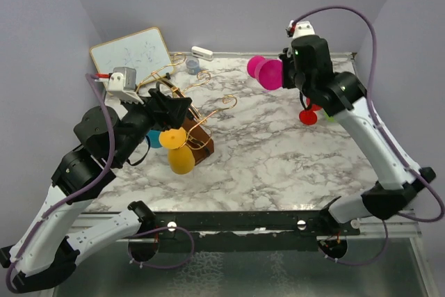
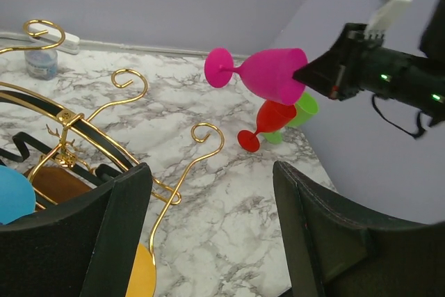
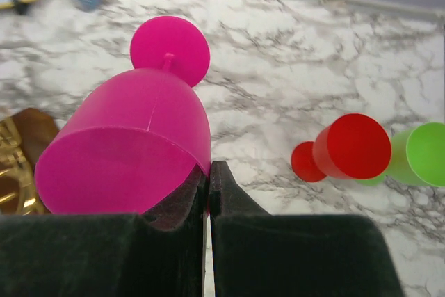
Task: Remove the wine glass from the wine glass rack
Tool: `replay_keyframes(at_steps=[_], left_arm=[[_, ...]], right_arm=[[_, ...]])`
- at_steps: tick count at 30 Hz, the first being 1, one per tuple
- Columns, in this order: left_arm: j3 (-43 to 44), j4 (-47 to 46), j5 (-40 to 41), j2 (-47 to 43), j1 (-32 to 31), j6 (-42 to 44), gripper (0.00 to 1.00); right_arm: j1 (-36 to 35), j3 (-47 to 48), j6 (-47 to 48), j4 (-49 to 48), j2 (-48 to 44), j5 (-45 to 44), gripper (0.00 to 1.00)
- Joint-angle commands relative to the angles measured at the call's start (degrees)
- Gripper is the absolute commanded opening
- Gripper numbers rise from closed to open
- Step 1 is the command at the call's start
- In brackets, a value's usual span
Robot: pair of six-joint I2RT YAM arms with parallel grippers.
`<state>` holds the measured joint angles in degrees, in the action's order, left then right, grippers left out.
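Currently, right end effector (image 3: 208, 175): fingers pressed together on the bowl wall at the rim of a magenta plastic wine glass (image 3: 135, 137), pinching it so that the glass lies sideways with its foot pointing away from the wrist. The glass is aloft, touching nothing else, above the white-and-grey marbled surface (image 1: 278, 161) and well apart from the rack.

Left end effector (image 2: 210, 179): fingers spread, holding nothing, poised over the copper-gold wire wine glass rack (image 2: 66, 124), which has curled hook arms and a dark brown wooden base and stands at the left of the surface.

At the rack: a yellow plastic wine glass (image 1: 181, 159) and a blue plastic wine glass (image 1: 154, 139), both apparently hanging bowl-down.

Right side of the surface: a red plastic wine glass (image 3: 351, 147) and a green plastic wine glass (image 3: 424, 152), standing upright, just beside each other.

Rear left: a small whiteboard (image 1: 131, 50) leaning at the wall.

Progress, as a judgement: the removal looks done, since the magenta glass is clear of every hook. What seems left is setting it down, probably near the red and green pair.
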<state>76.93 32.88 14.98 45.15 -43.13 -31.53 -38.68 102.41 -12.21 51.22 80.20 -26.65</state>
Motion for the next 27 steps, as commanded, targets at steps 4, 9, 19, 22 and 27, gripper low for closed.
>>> replay_keyframes(at_steps=[4, 9, 19, 22, 27], left_arm=[[1.8, 0.8, 0.5, -2.4, -0.1, 1.0, 0.72], [1.3, 2.0, 1.0, -2.8, -0.1, 1.2, 0.72], [1.5, 6.7, 2.2, -1.5, -0.1, 3.6, 0.72], [1.0, 7.3, 2.5, -1.7, -0.1, 3.9, 0.72], [0.9, 7.6, 2.4, -1.9, -0.1, 4.1, 0.72]], right_arm=[[20.2, 6.4, 0.1, 5.4, 13.9, 19.6, 0.01], [21.6, 3.9, -1.0, 7.6, 18.3, 21.2, 0.01], [23.4, -0.9, -1.5, 8.6, 19.9, 15.8, 0.01], [24.4, -2.2, -1.0, 8.6, 20.3, 16.2, 0.01], [26.1, -3.4, 0.0, 8.7, 21.9, 16.1, 0.01]])
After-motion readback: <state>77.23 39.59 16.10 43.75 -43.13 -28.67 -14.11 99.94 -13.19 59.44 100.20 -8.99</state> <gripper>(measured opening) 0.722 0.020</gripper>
